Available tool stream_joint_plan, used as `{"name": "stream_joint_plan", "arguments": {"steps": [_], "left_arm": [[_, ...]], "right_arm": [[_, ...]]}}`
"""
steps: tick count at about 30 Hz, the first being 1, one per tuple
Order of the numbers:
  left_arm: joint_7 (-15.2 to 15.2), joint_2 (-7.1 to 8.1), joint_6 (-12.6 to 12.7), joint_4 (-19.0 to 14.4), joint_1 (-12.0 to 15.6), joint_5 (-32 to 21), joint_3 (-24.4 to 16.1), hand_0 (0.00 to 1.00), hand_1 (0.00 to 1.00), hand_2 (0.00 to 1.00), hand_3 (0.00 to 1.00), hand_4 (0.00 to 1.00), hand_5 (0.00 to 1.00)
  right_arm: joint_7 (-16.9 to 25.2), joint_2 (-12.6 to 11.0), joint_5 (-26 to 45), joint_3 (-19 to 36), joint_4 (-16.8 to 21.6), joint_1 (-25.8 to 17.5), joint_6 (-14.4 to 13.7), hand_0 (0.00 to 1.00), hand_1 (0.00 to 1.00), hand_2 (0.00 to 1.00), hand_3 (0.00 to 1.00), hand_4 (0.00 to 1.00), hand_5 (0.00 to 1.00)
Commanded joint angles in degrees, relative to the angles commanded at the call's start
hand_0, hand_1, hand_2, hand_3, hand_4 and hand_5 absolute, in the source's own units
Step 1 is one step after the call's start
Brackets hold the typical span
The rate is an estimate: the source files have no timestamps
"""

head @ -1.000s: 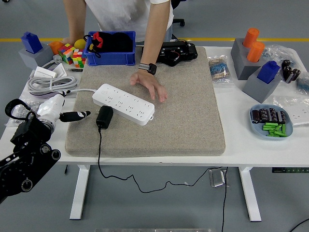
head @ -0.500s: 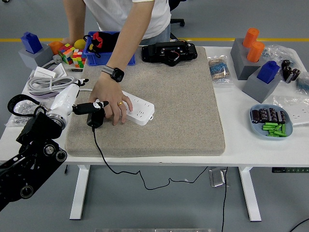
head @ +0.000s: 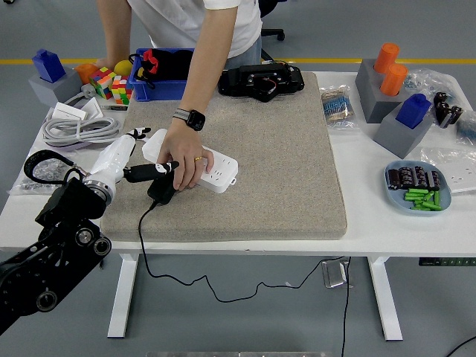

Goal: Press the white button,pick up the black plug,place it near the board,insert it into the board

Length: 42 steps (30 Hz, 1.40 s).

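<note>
Item: left hand (head: 145,171), w/ dark fingers (head: 160,168) stretched narrow, tips at the black plug (head: 161,190); grip unclear, can't tell if holding.
Plug: on grey mat (head: 282,171), just below fingertips, touching near edge of white board (head: 216,165).
Person's hand (head: 184,160): gripping board, beside robot fingertips.
Change vs. half a sec ago: plug + hand shifted right, closer to board; person's hand slid along strip.
Meaning: prob. placing-near-board step, insertion pending.
Right hand: not seen.
</note>
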Motion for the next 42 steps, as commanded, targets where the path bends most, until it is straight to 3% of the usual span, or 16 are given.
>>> {"name": "stream_joint_plan", "arguments": {"steps": [14, 19, 21, 22, 27, 28, 39, 40, 42], "left_arm": [[-1.2, 0.08, 1.1, 0.8, -0.3, 2.0, -0.6, 0.883, 0.927, 0.918, 0.926, 0.932, 0.442], [-1.2, 0.98, 1.7, 1.5, -1.2, 2.9, 1.4, 0.882, 0.918, 0.901, 0.918, 0.929, 0.438], [-0.6, 0.7, 1.4, 1.7, -0.5, 3.4, 2.0, 0.882, 0.918, 0.901, 0.918, 0.929, 0.438], [-0.1, 0.49, 1.1, 1.8, 0.0, 3.8, 2.4, 0.874, 0.889, 0.844, 0.872, 0.929, 0.403], [1.1, -0.38, 0.2, 2.6, 0.8, 4.3, 4.4, 0.874, 0.889, 0.844, 0.872, 0.929, 0.403], [1.2, -0.47, 0.2, 2.8, 0.9, 4.2, 4.8, 0.842, 0.846, 0.796, 0.837, 0.928, 0.371], [1.0, -1.03, 2.1, 4.7, -0.4, 5.3, 6.9, 0.831, 0.839, 0.786, 0.835, 0.94, 0.367], [1.1, -1.12, 2.2, 4.8, -0.5, 5.4, 7.1, 0.789, 0.787, 0.727, 0.82, 0.922, 0.368], [1.3, -1.4, 2.3, 5.4, -0.6, 5.5, 7.4, 0.789, 0.787, 0.727, 0.82, 0.922, 0.368]], "right_arm": [[0.0, 0.0, 0.2, -0.9, -0.1, 1.1, -0.1, 0.78, 0.675, 0.652, 0.611, 0.665, 0.428], [0.0, -0.8, 0.8, -3.1, 0.0, 2.1, 0.0, 0.78, 0.675, 0.652, 0.611, 0.665, 0.429], [0.1, -1.1, 0.7, -2.7, 0.0, 1.3, -0.1, 0.78, 0.675, 0.652, 0.611, 0.665, 0.429], [0.1, -1.2, 0.5, -2.5, -0.1, 0.8, -0.1, 0.78, 0.675, 0.652, 0.611, 0.665, 0.429], [0.2, -0.9, 0.4, -1.9, -0.1, -0.1, -0.2, 0.78, 0.675, 0.652, 0.611, 0.665, 0.429], [0.3, -0.8, 0.4, -1.8, 0.0, -0.1, -0.2, 0.779, 0.675, 0.652, 0.611, 0.664, 0.428], [0.4, -0.8, 0.4, -1.5, -0.1, -0.1, -0.3, 0.778, 0.675, 0.652, 0.611, 0.664, 0.428], [0.4, -0.8, 0.4, -1.5, -0.1, -0.1, -0.3, 0.779, 0.674, 0.651, 0.611, 0.663, 0.427], [0.4, -0.8, 0.4, -1.4, -0.1, -0.2, -0.3, 0.779, 0.674, 0.651, 0.611, 0.663, 0.427]]}}
